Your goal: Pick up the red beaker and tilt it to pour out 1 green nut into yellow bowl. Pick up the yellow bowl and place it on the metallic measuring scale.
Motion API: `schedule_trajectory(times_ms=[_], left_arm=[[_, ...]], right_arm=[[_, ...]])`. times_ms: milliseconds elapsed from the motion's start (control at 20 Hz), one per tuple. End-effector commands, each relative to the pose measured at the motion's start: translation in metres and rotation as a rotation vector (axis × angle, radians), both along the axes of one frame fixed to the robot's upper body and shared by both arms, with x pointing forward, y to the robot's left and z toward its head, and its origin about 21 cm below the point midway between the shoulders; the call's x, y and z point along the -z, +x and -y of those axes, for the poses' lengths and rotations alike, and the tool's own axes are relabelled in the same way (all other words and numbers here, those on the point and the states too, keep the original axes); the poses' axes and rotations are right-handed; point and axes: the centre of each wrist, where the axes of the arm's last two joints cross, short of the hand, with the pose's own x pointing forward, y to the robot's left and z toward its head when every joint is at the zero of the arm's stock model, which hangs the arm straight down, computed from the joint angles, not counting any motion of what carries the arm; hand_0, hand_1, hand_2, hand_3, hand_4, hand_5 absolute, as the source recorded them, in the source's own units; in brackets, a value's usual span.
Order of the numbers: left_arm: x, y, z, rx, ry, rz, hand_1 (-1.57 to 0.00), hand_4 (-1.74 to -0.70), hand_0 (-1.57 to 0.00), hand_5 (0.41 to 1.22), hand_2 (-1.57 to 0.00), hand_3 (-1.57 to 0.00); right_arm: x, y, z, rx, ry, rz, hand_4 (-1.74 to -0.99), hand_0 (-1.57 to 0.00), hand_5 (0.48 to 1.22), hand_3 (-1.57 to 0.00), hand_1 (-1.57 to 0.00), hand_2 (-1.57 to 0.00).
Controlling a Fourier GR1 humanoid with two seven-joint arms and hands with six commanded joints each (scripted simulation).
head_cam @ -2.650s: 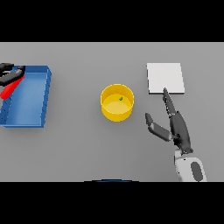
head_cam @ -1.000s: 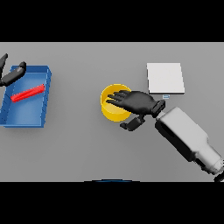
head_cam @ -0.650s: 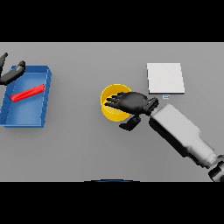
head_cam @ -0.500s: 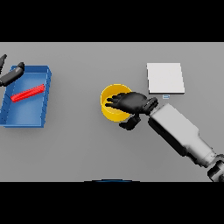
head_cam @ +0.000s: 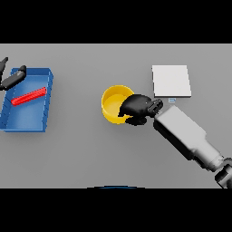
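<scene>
The round yellow plastic bowl sits on the flat grey table, near the middle of the scene. The robot's dark right hand is clamped on the bowl's right rim, its fingers curled over the edge and down into the bowl while the thumb presses against the outer wall below. The white and grey right forearm runs from the hand away to the lower right of the bowl. Whether a green nut lies inside the bowl cannot be told, since the hand covers part of the inside.

Up and to the right of the bowl, close by but not touching it, lies the flat, square, pale metallic measuring scale, with a small display strip on its near edge, just beside the wrist of the right hand.

Well to the left of the bowl stands a shallow, rectangular blue tray. The slim red beaker lies on its side in the tray, slanting up to the right. The dark left hand shows at the far left of the bowl, over the upper left corner of the tray; its fingers look straight and relaxed, apart from the beaker and holding nothing.
</scene>
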Motion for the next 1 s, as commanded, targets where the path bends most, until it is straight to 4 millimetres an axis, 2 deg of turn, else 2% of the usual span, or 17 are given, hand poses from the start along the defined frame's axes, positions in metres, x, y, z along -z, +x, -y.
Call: schedule_trajectory(times_ms=[0, 150, 300, 350, 450, 550, 650, 750, 950], left_arm=[[-0.001, 0.001, 0.002, -0.003, 0.000, -0.002, 0.00, -0.78, 0.00, 0.712, 0.00, 0.00], [-0.004, 0.004, 0.002, -0.009, 0.011, 0.008, 0.00, -0.78, 0.00, 0.710, 0.00, 0.00], [-0.003, 0.003, 0.001, 0.000, 0.001, 0.000, 0.00, -0.79, 0.00, 0.704, 0.00, 0.00], [-0.003, 0.001, 0.001, 0.000, 0.003, 0.001, 0.00, -0.78, 0.00, 0.703, 0.00, 0.00], [-0.003, 0.001, -0.001, -0.003, 0.009, -0.001, 0.00, -0.77, 0.00, 0.706, 0.00, 0.00], [-0.003, 0.004, 0.006, 0.009, 0.008, 0.006, 0.00, -0.77, 0.00, 0.707, 0.00, 0.00], [-0.007, 0.003, 0.001, -0.001, 0.005, 0.001, 0.00, -0.78, 0.00, 0.702, 0.00, 0.00], [-0.009, 0.004, -0.002, 0.001, -0.006, 0.006, 0.00, -0.78, 0.00, 0.702, 0.00, 0.00], [-0.008, 0.003, 0.000, 0.007, -0.030, 0.011, 0.00, -0.80, 0.00, 0.704, 0.00, 0.00]], right_arm=[[0.001, 0.000, 0.002, 0.007, 0.004, -0.006, -1.637, -1.28, 1.152, -1.03, -1.27, -1.19], [-0.002, -0.001, 0.001, 0.014, -0.014, -0.015, -1.688, -1.42, 1.186, -1.13, -1.41, -1.32], [-0.005, -0.001, 0.002, 0.006, 0.007, -0.008, -1.714, -1.49, 1.203, -1.20, -1.49, -1.36], [-0.014, 0.001, 0.004, 0.008, 0.013, -0.008, -1.719, -1.51, 1.207, -1.20, -1.51, -1.39], [-0.023, 0.000, 0.008, 0.020, 0.017, -0.008, -1.727, -1.53, 1.212, -1.17, -1.53, -1.44], [-0.036, 0.001, 0.008, 0.045, 0.014, 0.005, -1.732, -1.55, 1.215, -1.16, -1.54, -1.46], [-0.049, 0.000, 0.015, 0.050, 0.006, 0.010, -1.735, -1.55, 1.217, -1.15, -1.55, -1.49], [-0.056, -0.003, 0.022, 0.082, 0.002, 0.044, -1.737, -1.56, 1.219, -1.22, -1.56, -1.43], [-0.068, -0.010, 0.027, 0.104, 0.009, 0.070, -1.739, -1.57, 1.219, -1.18, -1.57, -1.51]])
